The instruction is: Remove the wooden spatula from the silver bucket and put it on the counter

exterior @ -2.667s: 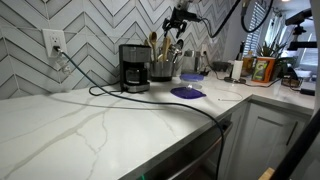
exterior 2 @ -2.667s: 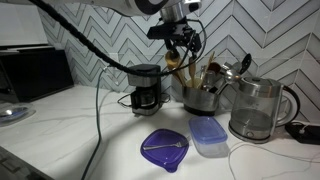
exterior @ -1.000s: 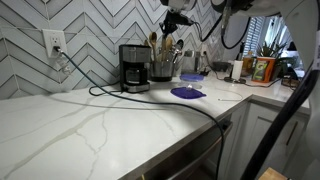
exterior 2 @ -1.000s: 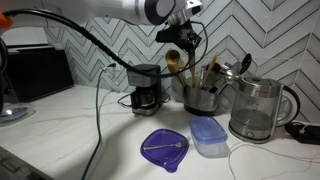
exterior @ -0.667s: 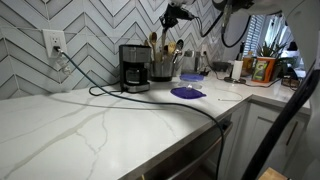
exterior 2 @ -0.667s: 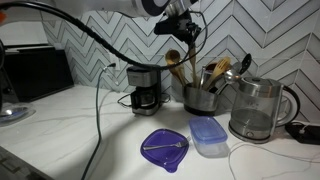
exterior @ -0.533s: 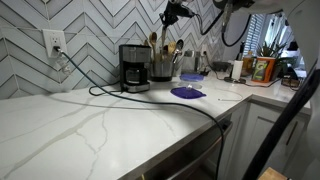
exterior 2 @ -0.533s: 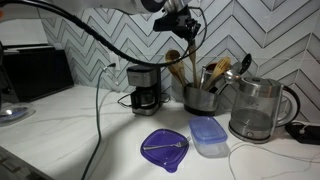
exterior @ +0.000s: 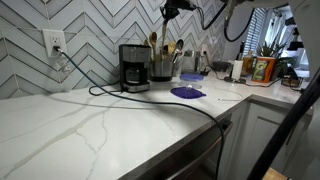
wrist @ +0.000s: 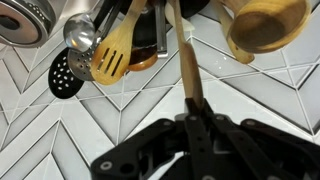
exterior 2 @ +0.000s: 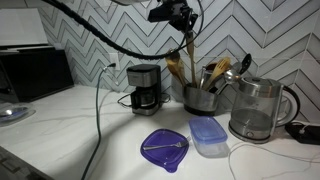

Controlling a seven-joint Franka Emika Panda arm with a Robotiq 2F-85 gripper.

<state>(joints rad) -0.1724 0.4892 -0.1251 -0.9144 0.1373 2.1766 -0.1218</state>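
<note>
My gripper [exterior 2: 184,24] hangs high above the silver bucket [exterior 2: 200,101] in front of the chevron tiles and is shut on the broad flat end of the wooden spatula [exterior 2: 188,58]. The spatula hangs almost straight down, its lower end still among the other utensils at the bucket's mouth. In the wrist view the handle [wrist: 184,55] runs from my shut gripper [wrist: 197,112] up into that cluster. An exterior view shows the gripper [exterior: 172,9] over the bucket [exterior: 162,71] on the white counter [exterior: 90,125].
A black coffee maker [exterior 2: 146,88] stands beside the bucket and a glass kettle [exterior 2: 258,108] on its other side. A purple lid [exterior 2: 165,148] and a blue lid [exterior 2: 208,136] lie in front. A black cable [exterior: 150,96] crosses the counter. Round wooden spoons [wrist: 265,25] stay in the bucket.
The gripper has risen steadily above the bucket, drawing the spatula upward with it. Everything else stays where it was.
</note>
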